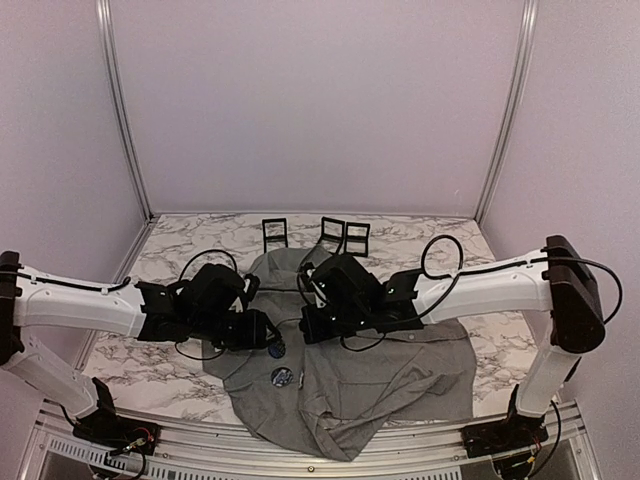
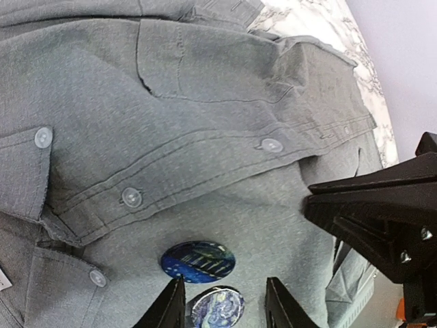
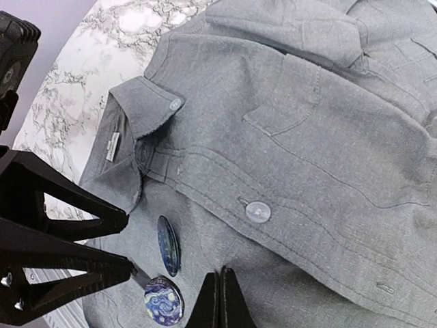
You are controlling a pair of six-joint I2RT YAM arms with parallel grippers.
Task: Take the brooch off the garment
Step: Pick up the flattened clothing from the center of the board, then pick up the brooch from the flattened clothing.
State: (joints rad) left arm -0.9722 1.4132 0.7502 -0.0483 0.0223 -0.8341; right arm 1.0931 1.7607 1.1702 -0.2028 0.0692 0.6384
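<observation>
We see the left gripper with its jaws partly apart, low over the shirt front. A round swirl-patterned brooch sits between the two fingers. There is a gap on one side of it, so nothing looks clamped. From the right wrist view a thin piece runs from one of those fingertips to this brooch, but we cannot tell what it is.

Just beyond the fingertips a dark blue brooch rests on the grey fabric, close beside the first and just below the buttoned placket.

The right gripper has its fingers pressed together with a pinch of the grey cloth between them. Its tips point down at the cloth near both brooches, facing the left gripper across them.

The garment lies spread and rumpled under both grippers. Its chest pocket is above the placket, and its collar and small white neck label are turned toward the marble.

The shirt covers the middle of the table, and its lower folds reach the near edge between the two arm bases. Small black stands line the far edge, well apart from the shirt's brooches.
</observation>
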